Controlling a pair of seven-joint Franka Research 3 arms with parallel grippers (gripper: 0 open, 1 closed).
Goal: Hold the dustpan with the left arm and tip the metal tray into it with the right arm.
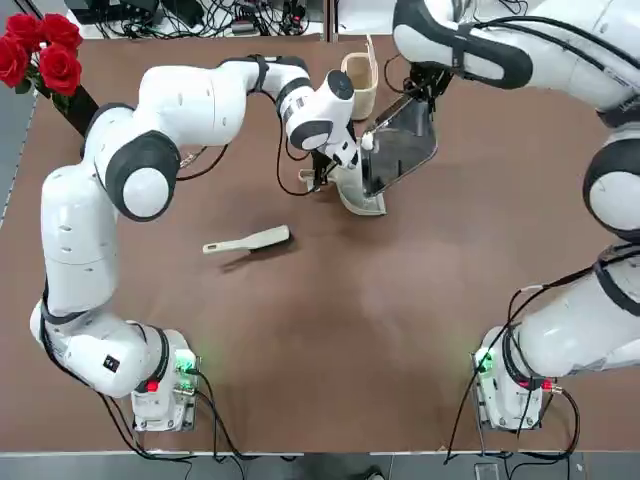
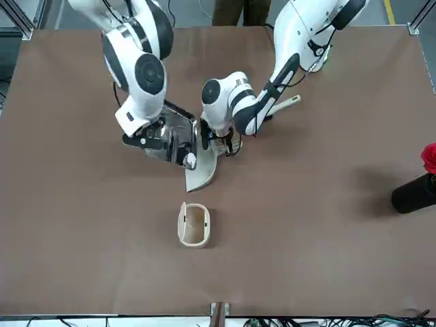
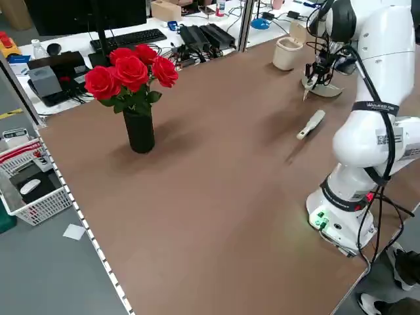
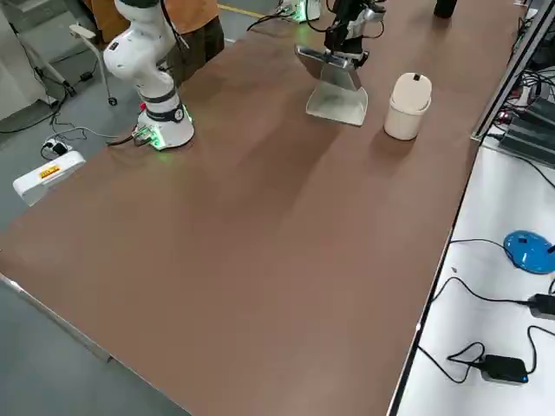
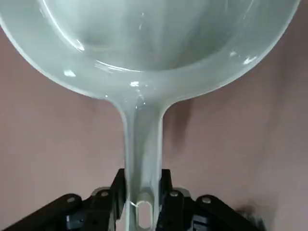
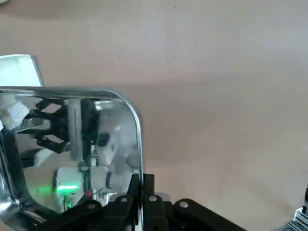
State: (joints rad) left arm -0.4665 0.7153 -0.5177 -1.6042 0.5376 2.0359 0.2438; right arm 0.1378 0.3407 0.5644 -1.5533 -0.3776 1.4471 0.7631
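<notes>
Left hand clamps the dustpan handle; right hand pinches the metal tray rim, tilted against the dustpan

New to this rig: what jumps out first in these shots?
Mid-table toward the far edge, the right gripper holds the metal tray tilted by its rim over the dustpan, which the left gripper clamps by the handle. Red roses in a dark vase stand at the far corner on the left arm's side; a hand brush lies unused mid-table.
</notes>
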